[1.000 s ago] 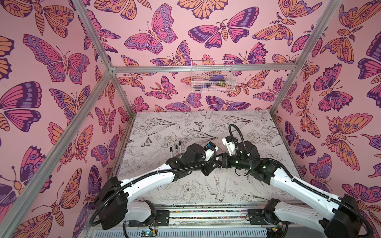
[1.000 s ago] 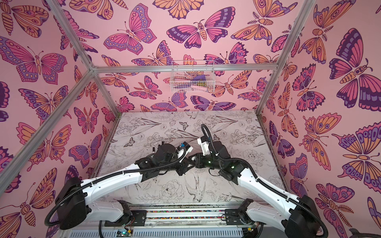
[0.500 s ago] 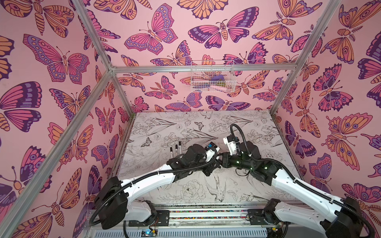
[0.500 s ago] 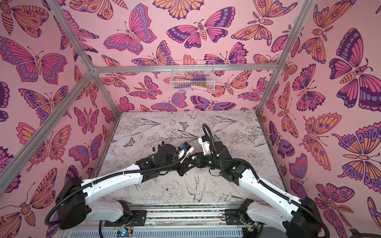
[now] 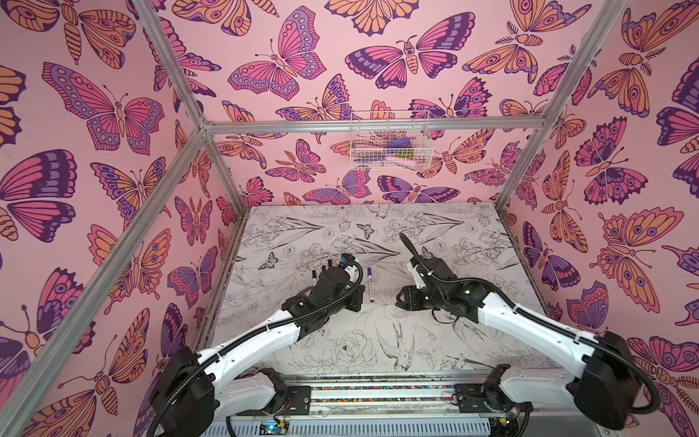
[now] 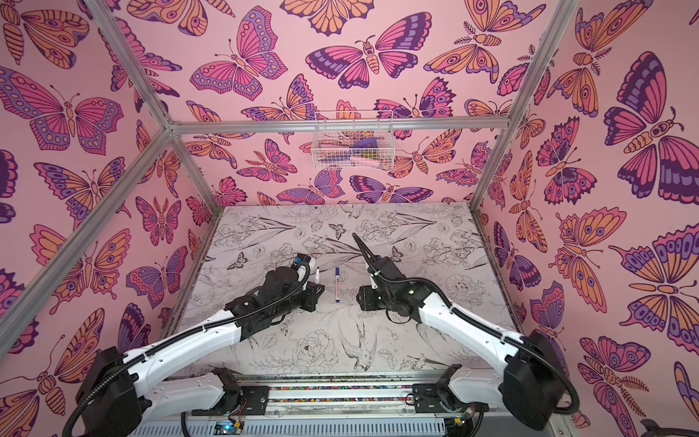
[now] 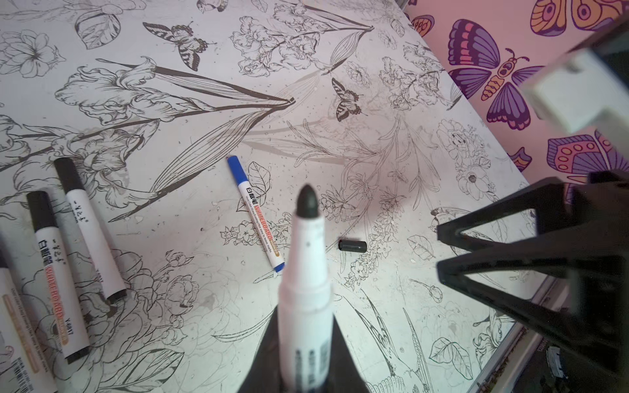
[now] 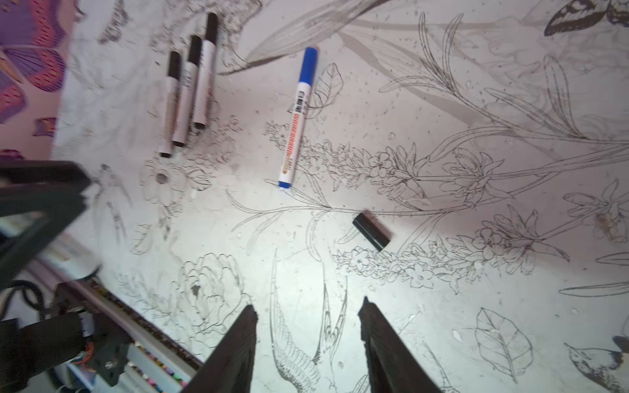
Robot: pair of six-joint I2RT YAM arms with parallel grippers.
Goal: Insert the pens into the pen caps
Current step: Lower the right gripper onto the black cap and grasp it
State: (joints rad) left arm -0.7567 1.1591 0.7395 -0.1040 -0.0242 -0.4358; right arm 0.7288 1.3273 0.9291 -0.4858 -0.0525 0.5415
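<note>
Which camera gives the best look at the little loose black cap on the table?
The right wrist view: the black cap lies large and unblocked. The left wrist view shows the black cap smaller; in the top views I cannot make it out.

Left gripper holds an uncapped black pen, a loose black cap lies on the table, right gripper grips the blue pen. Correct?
No: the right wrist view shows the right gripper open and empty, the blue pen lying on the table. The rest holds.
</note>
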